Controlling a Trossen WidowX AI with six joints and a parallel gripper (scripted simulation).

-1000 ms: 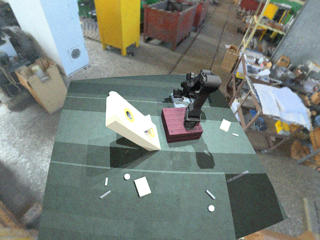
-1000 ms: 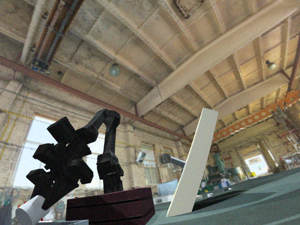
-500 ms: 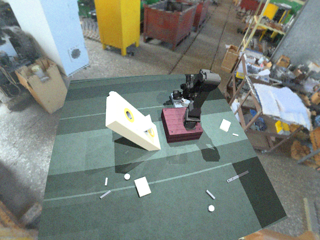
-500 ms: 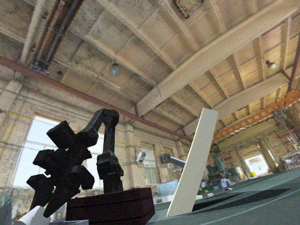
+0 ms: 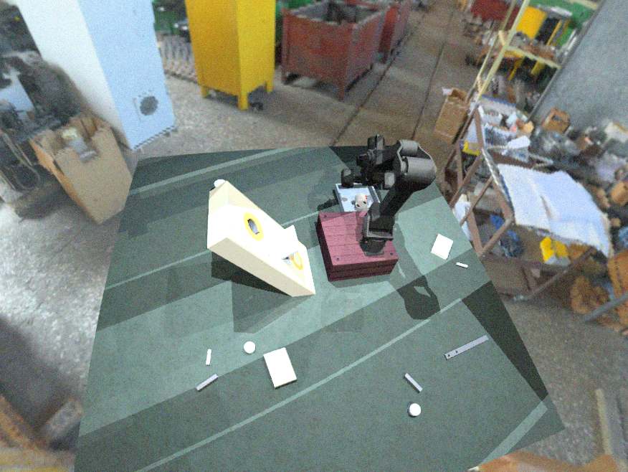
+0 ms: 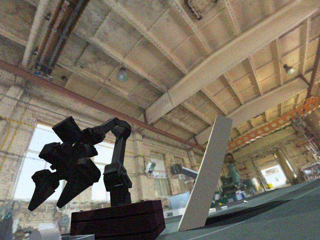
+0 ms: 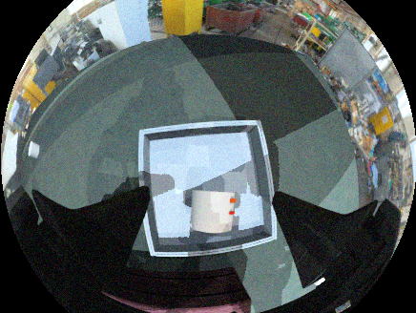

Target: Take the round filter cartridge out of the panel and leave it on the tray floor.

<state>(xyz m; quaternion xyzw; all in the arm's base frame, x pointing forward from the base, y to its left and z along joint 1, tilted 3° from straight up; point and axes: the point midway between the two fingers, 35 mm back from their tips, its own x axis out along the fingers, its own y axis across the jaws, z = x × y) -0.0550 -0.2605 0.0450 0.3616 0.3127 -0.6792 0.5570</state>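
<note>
One gripper (image 6: 44, 205), jaws spread wide and holding nothing, is hanging above the filter cartridge (image 7: 215, 210), which is lying on the tray (image 7: 147, 202) floor near the bench's far edge; lifting straight up is probably avoiding contact.

Green desk with panel, base block, tray and small loose pieces

The desk (image 5: 355, 325) has a dark green top with pale stripes, and it carries a cream service panel (image 5: 238, 243) that stands tilted near the middle. Just beside the panel stands a dark red wooden block (image 5: 345, 249). Behind the block lies a pale tray (image 5: 340, 191). Toward the near side lie a white flat plate (image 5: 279, 367), two white discs (image 5: 249, 346) (image 5: 414, 409), and several small grey and white bars (image 5: 466, 347). On the right side, well apart from these, lies another white plate (image 5: 441, 246).
</note>
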